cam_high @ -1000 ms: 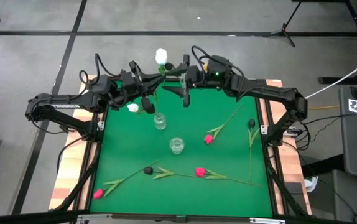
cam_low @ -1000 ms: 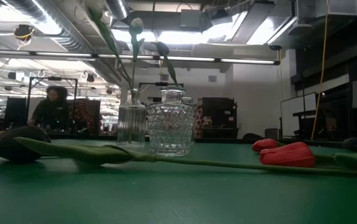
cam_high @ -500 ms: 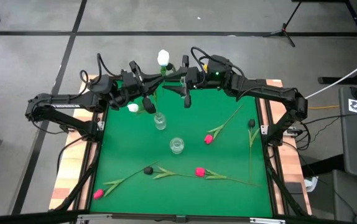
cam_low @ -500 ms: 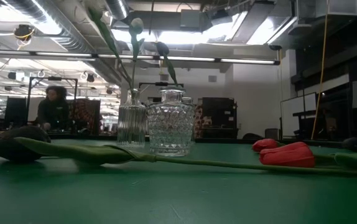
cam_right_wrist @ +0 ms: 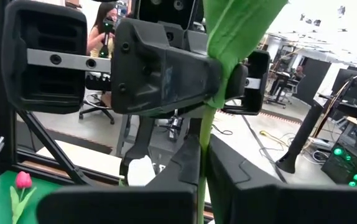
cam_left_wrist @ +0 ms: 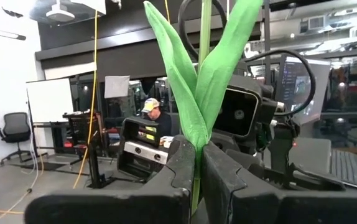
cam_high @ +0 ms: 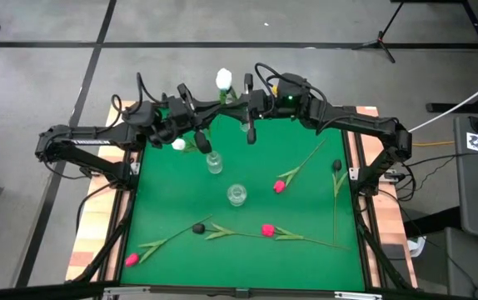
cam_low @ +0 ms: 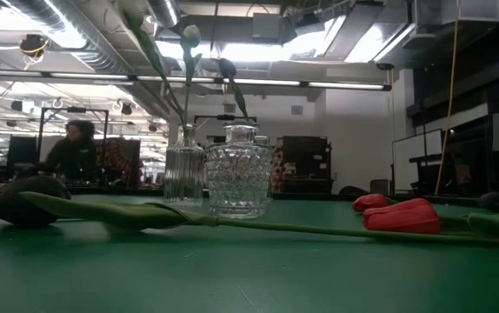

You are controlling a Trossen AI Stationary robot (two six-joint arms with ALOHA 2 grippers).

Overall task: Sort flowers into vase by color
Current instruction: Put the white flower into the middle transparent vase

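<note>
I hold one white tulip [cam_high: 223,80] between my two arms, above the far edge of the green surface [cam_high: 306,208]. Its stem [cam_left_wrist: 196,180] runs upright through the fingers, leaves [cam_left_wrist: 203,68] above them, and in the high view the white head shows beyond the far edge. My left fingers [cam_left_wrist: 178,168] are closed on the stem. My right fingers [cam_right_wrist: 188,168] are closed on the same stem, just beside the left ones. Another white tulip [cam_high: 178,144] stands in a glass vase [cam_high: 214,162] near the left gripper.
</note>
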